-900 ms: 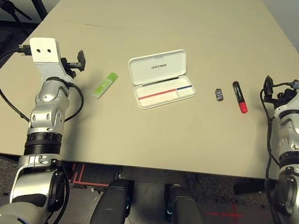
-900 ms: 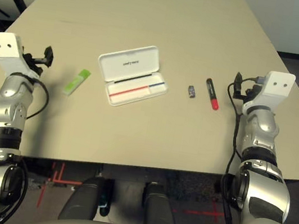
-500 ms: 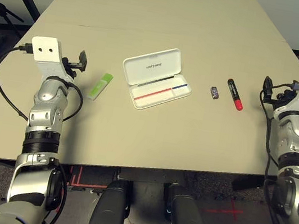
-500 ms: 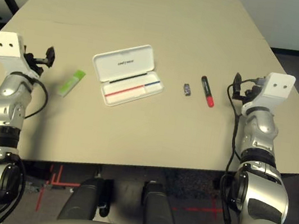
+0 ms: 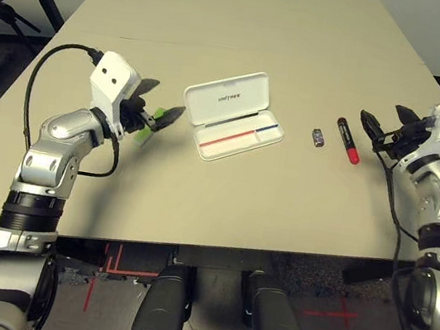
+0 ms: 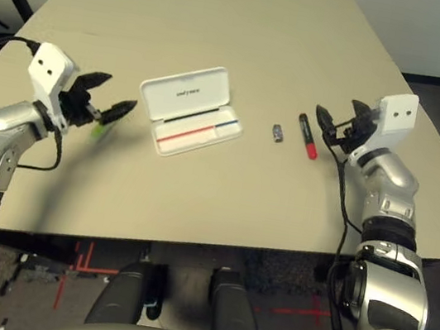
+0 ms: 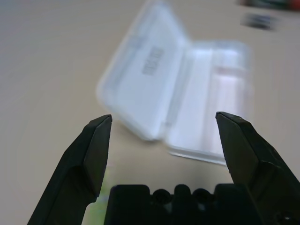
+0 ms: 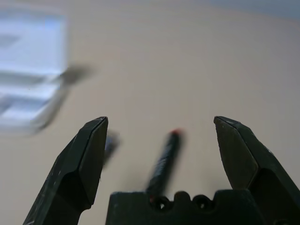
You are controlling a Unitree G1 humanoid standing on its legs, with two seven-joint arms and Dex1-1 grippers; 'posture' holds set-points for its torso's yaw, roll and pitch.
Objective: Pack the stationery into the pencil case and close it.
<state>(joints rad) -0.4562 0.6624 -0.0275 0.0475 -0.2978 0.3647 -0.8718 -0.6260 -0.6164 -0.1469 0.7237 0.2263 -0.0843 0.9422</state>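
White case (image 5: 233, 115) lay open at table centre, its tray unfilled. Highlighter (image 5: 158, 114) at centre left, block (image 5: 319, 137) and marker (image 5: 347, 140) at centre right were all unpacked. Left claw (image 5: 162, 106) and right claw (image 5: 381, 125) were spread wide, holding nothing.

pencil case (image 5: 232, 115): white hard plastic, smooth, slight sheen on lid and tray, dark printed logo on lid; highlighter (image 5: 158, 114): light-green plastic, looks smooth, mostly hidden behind the left gripper (image 5: 160, 102); marker (image 5: 347, 140): black plastic body with red cap, smooth, semi-gloss; small block (image 5: 319, 138): dark grey, metallic-looking, faint shine; table (image 5: 250, 27): beige laminate, matt, even, faint seam line across it; gripper fingers (image 7: 93, 152): black, matt, moulded plastic by the look; forearms (image 5: 50, 161): brushed silver metal with ribbed black rings; wrist housings (image 5: 113, 81): white plastic, smooth; cables (image 5: 47, 71): black rubbery sheath.
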